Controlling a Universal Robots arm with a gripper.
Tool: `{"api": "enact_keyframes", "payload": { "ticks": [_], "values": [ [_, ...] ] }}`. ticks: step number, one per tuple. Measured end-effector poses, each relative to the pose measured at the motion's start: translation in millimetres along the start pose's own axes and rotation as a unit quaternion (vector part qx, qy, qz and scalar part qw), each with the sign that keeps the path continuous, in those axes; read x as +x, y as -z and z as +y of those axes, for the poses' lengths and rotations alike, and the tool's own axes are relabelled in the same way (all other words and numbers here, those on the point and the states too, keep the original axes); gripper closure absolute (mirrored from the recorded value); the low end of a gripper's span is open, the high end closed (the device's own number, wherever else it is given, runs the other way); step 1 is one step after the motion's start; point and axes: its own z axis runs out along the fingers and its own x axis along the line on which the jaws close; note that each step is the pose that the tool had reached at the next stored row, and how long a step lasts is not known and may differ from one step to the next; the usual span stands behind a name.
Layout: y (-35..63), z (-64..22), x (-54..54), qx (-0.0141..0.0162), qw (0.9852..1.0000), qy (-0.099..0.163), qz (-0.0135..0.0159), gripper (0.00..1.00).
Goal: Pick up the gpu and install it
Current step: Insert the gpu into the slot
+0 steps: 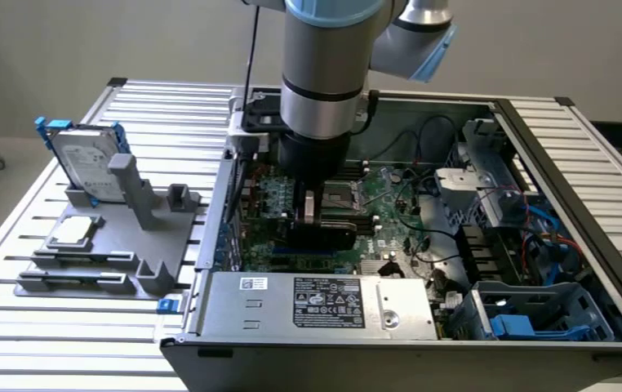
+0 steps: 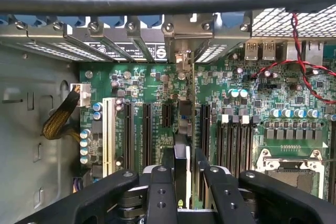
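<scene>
The gpu [image 1: 317, 237] stands on edge low inside the open computer case [image 1: 529, 122], its black cooler facing the exterior view's camera. My gripper [image 1: 308, 206] comes straight down from above and is shut on its upper edge. In the wrist view the gpu [image 2: 181, 129] shows edge-on between my black fingers [image 2: 161, 182], at my gripper [image 2: 184, 160]. It lines up with the black expansion slots [image 2: 147, 129] on the green motherboard [image 2: 231, 82], its far end toward the rear slot covers [image 2: 181, 30]. Whether the card sits in a slot I cannot tell.
A silver hard drive in a blue frame [image 1: 82, 155] stands on a grey fixture [image 1: 104, 237] on the slatted table at the exterior view's left. Inside the case are the power supply [image 1: 322, 302], CPU socket [image 2: 294, 166], red wires [image 2: 310, 77] and a blue drive cage [image 1: 529, 314].
</scene>
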Motion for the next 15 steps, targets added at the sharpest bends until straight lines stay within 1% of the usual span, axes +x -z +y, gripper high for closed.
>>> {"api": "enact_keyframes", "payload": {
  "ticks": [5,8,11,15],
  "values": [
    [-2.0,-0.1,1.5,0.0001,1.0,0.0,-0.0049,0.73],
    [-2.9,-0.1,2.0,0.0,1.0,0.0,-0.007,0.73],
    [-3.5,-0.2,2.4,0.0,1.0,0.0,-0.0087,0.73],
    [-3.7,-0.2,2.6,0.0001,1.0,0.001,-0.0097,0.73]
  ]
}}
